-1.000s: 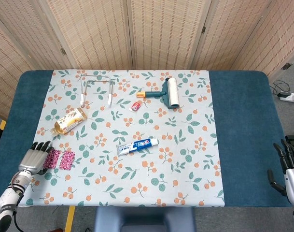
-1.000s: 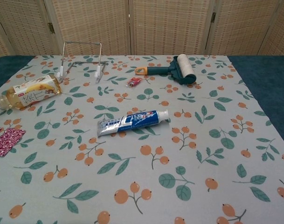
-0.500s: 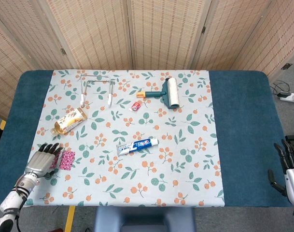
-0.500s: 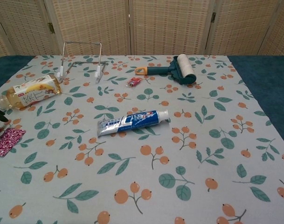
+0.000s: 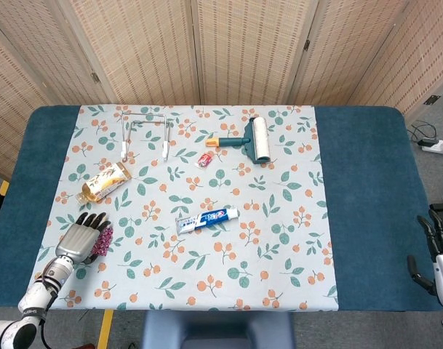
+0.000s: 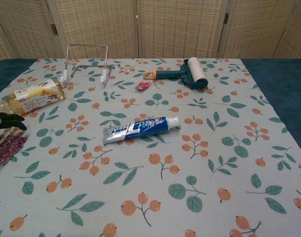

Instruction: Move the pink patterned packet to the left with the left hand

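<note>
Two packets: the pink patterned packets lie flat on the table (image 5: pixel 366 189), mostly under the left hand (image 5: pixel 81 237); only their right edge shows in the head view, and in the chest view a strip of them (image 6: pixel 6 149) shows just below the dark fingertips (image 6: pixel 7 121).
Step in hand: reaching and covering the packets; whether the fingers press on them I cannot tell, and no grip is visible.
Next move: by my reading, press or pinch a packet, then drag it towards the blue border on the hand's outer side.
Left hand pose: palm down, fingers spread and pointing away from the robot, low over the cloth, holding nothing that I can see.
Right hand: the right hand (image 5: pixel 438 262) sits far off at the opposite table edge, fingers loosely apart, empty.
Nearby: a drink bottle (image 5: pixel 102 182) lies just beyond the left fingertips; a toothpaste tube (image 5: pixel 207 218) lies well off to its inner side.
</note>
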`<state>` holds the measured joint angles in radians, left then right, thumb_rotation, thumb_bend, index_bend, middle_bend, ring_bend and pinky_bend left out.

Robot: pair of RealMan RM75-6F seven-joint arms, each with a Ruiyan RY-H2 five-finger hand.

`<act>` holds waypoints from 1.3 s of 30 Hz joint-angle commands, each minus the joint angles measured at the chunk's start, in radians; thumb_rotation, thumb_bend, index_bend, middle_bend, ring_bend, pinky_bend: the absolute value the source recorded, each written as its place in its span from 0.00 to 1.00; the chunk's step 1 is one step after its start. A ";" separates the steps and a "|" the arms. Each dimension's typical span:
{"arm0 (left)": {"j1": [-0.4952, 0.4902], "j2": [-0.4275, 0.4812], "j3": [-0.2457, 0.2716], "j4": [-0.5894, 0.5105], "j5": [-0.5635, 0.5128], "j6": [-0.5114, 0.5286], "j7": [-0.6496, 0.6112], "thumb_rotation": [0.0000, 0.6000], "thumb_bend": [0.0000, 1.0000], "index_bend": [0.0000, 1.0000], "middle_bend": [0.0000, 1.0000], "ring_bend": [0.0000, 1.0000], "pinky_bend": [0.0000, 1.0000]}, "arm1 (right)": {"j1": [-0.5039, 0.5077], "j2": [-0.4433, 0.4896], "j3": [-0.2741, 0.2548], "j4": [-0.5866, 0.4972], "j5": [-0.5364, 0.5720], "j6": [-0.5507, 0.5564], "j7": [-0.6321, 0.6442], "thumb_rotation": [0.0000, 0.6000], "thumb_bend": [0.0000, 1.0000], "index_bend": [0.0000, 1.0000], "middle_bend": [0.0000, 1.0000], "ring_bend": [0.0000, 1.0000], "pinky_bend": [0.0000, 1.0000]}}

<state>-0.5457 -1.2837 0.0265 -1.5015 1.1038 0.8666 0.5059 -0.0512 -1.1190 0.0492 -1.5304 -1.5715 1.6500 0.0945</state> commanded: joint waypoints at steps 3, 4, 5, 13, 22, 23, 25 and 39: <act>-0.003 -0.008 0.007 -0.006 -0.026 0.004 0.022 1.00 0.34 0.12 0.00 0.00 0.00 | -0.003 0.000 0.000 0.005 0.002 0.002 0.006 1.00 0.50 0.00 0.00 0.00 0.00; -0.002 -0.009 0.009 -0.005 -0.029 0.007 0.023 1.00 0.34 0.12 0.00 0.00 0.00 | -0.003 0.000 0.000 0.006 0.001 0.002 0.006 1.00 0.50 0.00 0.00 0.00 0.00; -0.001 -0.011 0.010 -0.003 -0.030 0.009 0.023 1.00 0.34 0.12 0.00 0.00 0.00 | -0.003 0.000 0.000 0.006 0.001 0.002 0.006 1.00 0.50 0.00 0.00 0.00 0.00; 0.002 -0.033 0.015 0.029 -0.031 0.019 0.014 1.00 0.34 0.13 0.00 0.00 0.00 | 0.002 -0.003 0.002 0.004 -0.001 -0.004 0.000 1.00 0.50 0.00 0.00 0.00 0.00; 0.003 -0.039 0.021 0.038 -0.025 0.023 0.009 1.00 0.34 0.15 0.00 0.00 0.00 | 0.003 -0.003 0.002 0.001 0.002 -0.009 -0.004 1.00 0.50 0.00 0.00 0.00 0.00; 0.004 -0.040 0.021 0.040 -0.024 0.024 0.008 1.00 0.34 0.15 0.00 0.00 0.00 | 0.004 -0.004 0.002 0.001 0.002 -0.008 -0.005 1.00 0.49 0.00 0.00 0.00 0.00; 0.004 -0.042 0.022 0.045 -0.025 0.026 0.009 1.00 0.34 0.16 0.00 0.00 0.00 | 0.004 -0.004 0.003 0.001 0.001 -0.008 -0.005 1.00 0.50 0.00 0.00 0.00 0.00; 0.014 -0.052 0.024 0.055 -0.002 0.052 -0.006 1.00 0.34 0.25 0.00 0.00 0.00 | 0.005 -0.004 0.004 0.000 0.000 -0.008 -0.007 1.00 0.49 0.00 0.00 0.00 0.00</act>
<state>-0.5332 -1.3365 0.0501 -1.4436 1.0966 0.9135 0.5014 -0.0460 -1.1229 0.0532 -1.5308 -1.5715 1.6418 0.0878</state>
